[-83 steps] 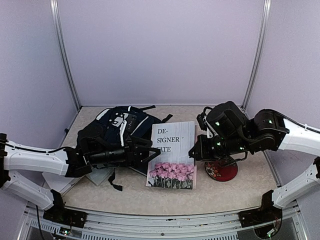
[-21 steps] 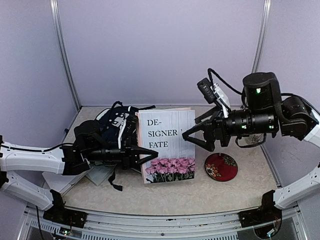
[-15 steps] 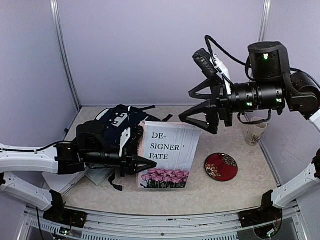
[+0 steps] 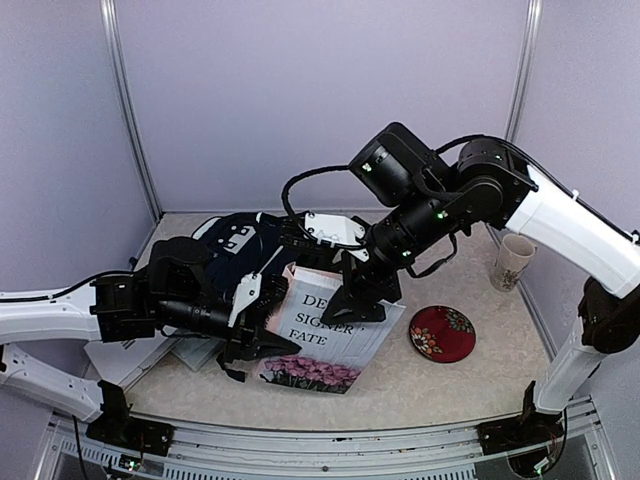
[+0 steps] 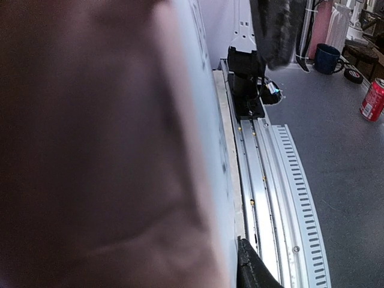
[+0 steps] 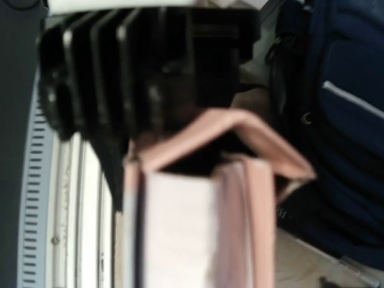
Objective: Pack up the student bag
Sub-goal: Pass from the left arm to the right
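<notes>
The student bag (image 4: 236,240), dark navy with white trim, lies at the back left of the table; its navy fabric (image 6: 345,114) also shows in the right wrist view. A book (image 4: 325,335) with "DE-SIGNER FATE" and pink roses on its cover leans tilted in front of the bag. My left gripper (image 4: 262,345) is shut on the book's left edge; the cover (image 5: 90,150) fills the left wrist view, beside one fingertip (image 5: 255,273). My right gripper (image 4: 362,303) hangs open over the book's top edge (image 6: 192,228), jaws astride it.
A red patterned plate (image 4: 442,333) lies right of the book. A pale cup (image 4: 512,262) stands near the right wall. White papers (image 4: 120,360) lie under my left arm. Walls close in the back and both sides.
My right gripper opened, rose and swung left over the book's top edge. The book has tipped lower and leftward, still held by my left gripper.
</notes>
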Controlling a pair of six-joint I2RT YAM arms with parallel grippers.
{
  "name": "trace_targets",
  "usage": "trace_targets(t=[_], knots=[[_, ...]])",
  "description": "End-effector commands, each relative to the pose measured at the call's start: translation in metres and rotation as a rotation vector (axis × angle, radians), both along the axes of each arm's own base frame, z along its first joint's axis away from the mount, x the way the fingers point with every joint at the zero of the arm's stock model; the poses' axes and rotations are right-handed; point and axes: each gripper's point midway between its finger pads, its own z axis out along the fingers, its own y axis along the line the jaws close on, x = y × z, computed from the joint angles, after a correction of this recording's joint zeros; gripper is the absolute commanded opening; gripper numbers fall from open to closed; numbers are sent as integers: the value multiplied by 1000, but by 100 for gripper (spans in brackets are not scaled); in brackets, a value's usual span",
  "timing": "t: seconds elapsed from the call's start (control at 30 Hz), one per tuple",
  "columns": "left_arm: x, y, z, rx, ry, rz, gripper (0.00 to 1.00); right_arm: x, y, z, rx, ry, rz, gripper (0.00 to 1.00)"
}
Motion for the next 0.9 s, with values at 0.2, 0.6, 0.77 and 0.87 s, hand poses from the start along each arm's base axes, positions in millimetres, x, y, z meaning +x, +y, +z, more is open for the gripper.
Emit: trace_targets(t=[0.2,0.6,0.77,0.87], knots=[[-26,4,29,-74,-70,-87,2,-7,-11,-7,78,88,-6,63],[2,6,55,-119,-34,107,84,12,-31,4,237,165,-205,18],[53,11,65,-89,59,276,99,57,-91,-15,343,232,-540,11],[103,17,51,-9,95,435,99,81,-143,-26,443,226,-764,12]])
